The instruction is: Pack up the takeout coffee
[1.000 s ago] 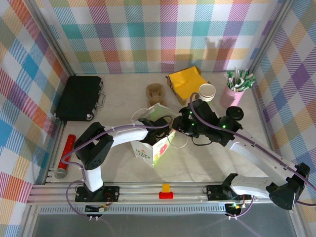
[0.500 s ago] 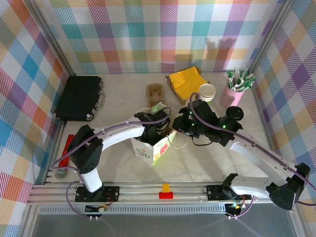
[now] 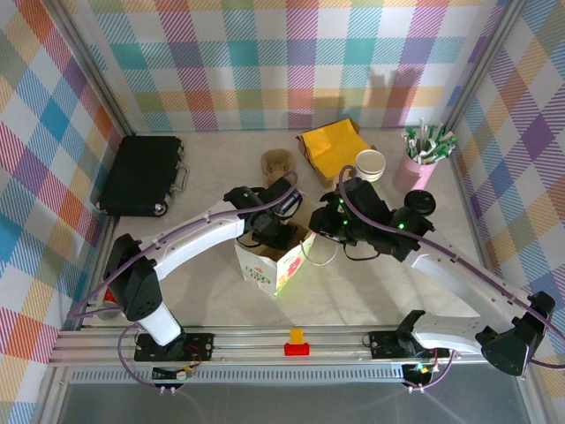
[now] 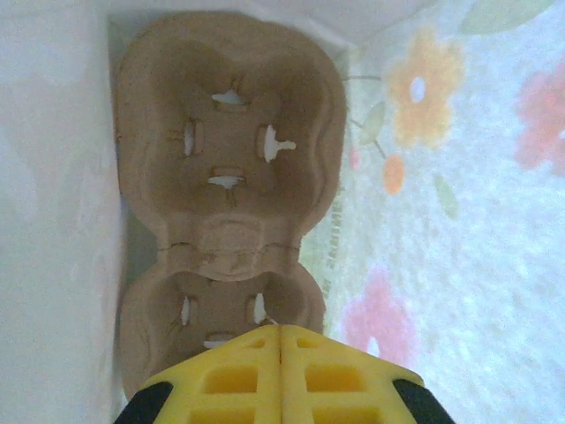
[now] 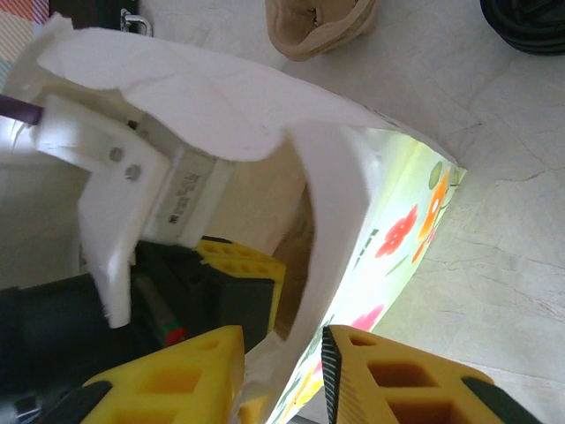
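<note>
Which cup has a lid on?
The cup with the black lid, standing nearer than the pink cup that holds sticks. The cream cup has no lid.

The left claw [image 4: 281, 343] crowds the mouth of the bag [image 3: 289, 268]; a cup carrier [image 4: 231, 177] covers its floor.

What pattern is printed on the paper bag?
The paper bag is white with red, pink and orange flowers and green leaves, clearest in the right wrist view.
</note>
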Available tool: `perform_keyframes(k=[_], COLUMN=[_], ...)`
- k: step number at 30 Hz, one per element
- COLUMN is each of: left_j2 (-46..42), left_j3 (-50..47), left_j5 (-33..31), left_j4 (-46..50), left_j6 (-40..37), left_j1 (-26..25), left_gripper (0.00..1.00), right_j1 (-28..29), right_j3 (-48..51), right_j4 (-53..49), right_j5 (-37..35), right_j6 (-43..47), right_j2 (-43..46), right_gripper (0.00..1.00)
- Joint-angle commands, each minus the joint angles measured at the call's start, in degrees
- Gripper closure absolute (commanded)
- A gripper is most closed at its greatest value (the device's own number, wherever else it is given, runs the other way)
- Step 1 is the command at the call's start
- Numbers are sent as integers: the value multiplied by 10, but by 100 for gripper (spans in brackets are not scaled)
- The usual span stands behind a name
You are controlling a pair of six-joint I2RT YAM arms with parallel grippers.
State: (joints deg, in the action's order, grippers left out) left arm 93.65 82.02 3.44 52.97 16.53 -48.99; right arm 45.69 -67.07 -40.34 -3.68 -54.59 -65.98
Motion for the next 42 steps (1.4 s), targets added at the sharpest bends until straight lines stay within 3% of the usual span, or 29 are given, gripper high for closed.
perform_keyframes(k=[1, 10, 14, 19, 25, 30, 37, 42], left_j2=[-30, -69, -76, -93, -123, -158, -216, -238], left_j3=[26, 60, 77, 115, 157, 175, 157, 142], left_j5=[27, 18, 8, -13, -54, -94, -134, -136], left_j4=[26, 41, 53, 68, 95, 111, 108, 105], left_j6=[16, 21, 22, 25, 24, 21, 11, 10], left_j1=[1, 1, 1, 1, 2, 2, 7, 9], left_gripper=[92, 90, 90, 90, 90, 90, 90, 90], right_j1=[-3, -4, -3, -4, -9, -18, -23, -23], right_j3=[-25, -46, -70, -97, -125, -134, -127, -129], right_j4=[-18, -28, -46, -68, -68, -57, -44, -29], right_j5=[-8, -19, -35, -65, -68, -29, 1, 1], right_j6=[9, 15, 18, 25, 27, 21, 15, 35], right_j2=[-8, -16, -21, -29, -55, -91, -118, -115], right_gripper=[69, 63, 48, 37, 33, 37, 53, 74])
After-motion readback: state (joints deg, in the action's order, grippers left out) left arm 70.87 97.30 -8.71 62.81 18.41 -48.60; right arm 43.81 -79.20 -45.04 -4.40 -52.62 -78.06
